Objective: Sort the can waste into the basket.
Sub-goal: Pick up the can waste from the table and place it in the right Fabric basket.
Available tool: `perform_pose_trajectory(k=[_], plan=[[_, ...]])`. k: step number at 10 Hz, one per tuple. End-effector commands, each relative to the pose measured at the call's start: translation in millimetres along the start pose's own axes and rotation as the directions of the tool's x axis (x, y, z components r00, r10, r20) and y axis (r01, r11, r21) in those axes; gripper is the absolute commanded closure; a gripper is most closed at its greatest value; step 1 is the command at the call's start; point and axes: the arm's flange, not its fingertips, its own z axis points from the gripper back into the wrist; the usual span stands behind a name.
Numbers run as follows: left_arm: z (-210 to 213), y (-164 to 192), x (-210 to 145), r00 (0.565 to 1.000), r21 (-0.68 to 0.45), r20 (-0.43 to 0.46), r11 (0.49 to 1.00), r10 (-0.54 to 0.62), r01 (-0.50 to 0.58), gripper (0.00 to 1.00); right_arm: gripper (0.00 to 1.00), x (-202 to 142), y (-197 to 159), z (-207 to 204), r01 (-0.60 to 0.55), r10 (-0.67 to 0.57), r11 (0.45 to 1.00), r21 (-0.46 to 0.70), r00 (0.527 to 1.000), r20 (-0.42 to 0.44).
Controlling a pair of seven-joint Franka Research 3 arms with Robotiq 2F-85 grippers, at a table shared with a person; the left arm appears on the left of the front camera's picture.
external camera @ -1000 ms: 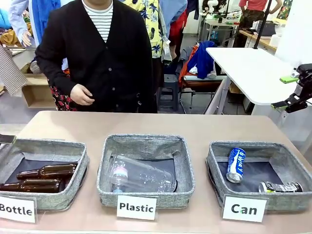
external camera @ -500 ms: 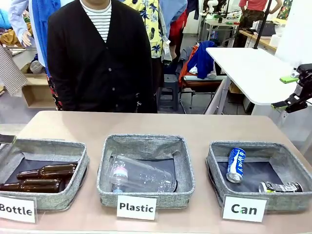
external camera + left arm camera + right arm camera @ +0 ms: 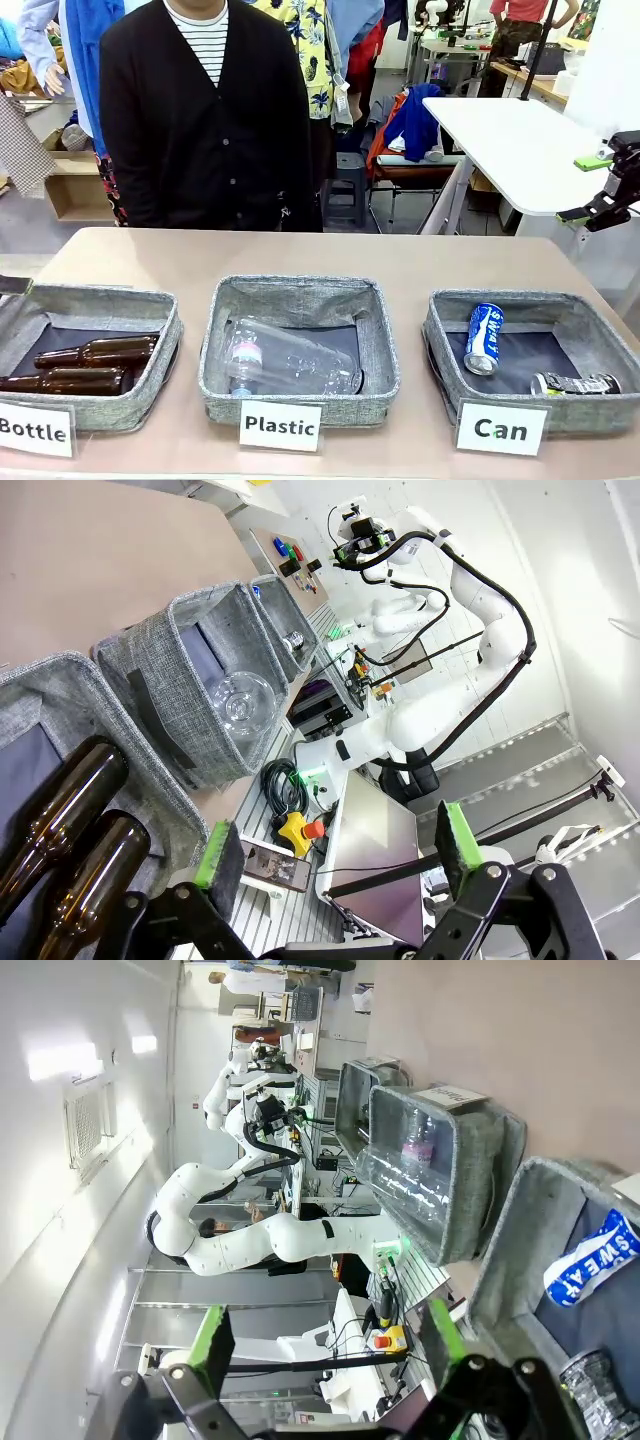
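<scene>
The blue can [image 3: 484, 338] lies in the back left of the "Can" basket [image 3: 440, 345], and the crushed dark can [image 3: 575, 384] rests at its front right. In the right wrist view the blue can [image 3: 595, 1260] and the crushed can [image 3: 600, 1385] lie in the same basket [image 3: 510, 1250]. My right gripper [image 3: 585, 188] hangs open, high above and to the right of that basket; the right wrist view shows the gripper [image 3: 326, 1332] with nothing between its green pads. My left gripper [image 3: 335, 845] is open over the bottle basket's corner.
The "Plastic" basket [image 3: 385, 360] in the middle holds clear bottles. The "Bottle" basket [image 3: 165, 330] on the left holds two brown bottles [image 3: 95, 352]. A person in a black cardigan [image 3: 200, 110] stands at the far edge. A white table [image 3: 510, 140] is behind on the right.
The person's hand, in front of their hip a second ago, has dropped out of sight behind the table edge. Neither arm nor the cans have moved.
</scene>
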Motion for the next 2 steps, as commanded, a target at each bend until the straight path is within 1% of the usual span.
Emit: perform_pose_trajectory(k=[1, 2], plan=[[0.2, -2.2, -0.5, 1.0, -0.002, -0.005, 1.0, -0.005, 0.005, 0.0, 0.0, 0.1, 1.5, 3.0, -0.022, 0.022, 1.0, 0.0, 1.0, -0.015], [0.2, -2.2, -0.5, 1.0, -0.002, -0.005, 1.0, -0.005, 0.005, 0.0, 0.0, 0.1, 1.5, 3.0, -0.022, 0.022, 1.0, 0.0, 1.0, -0.015]])
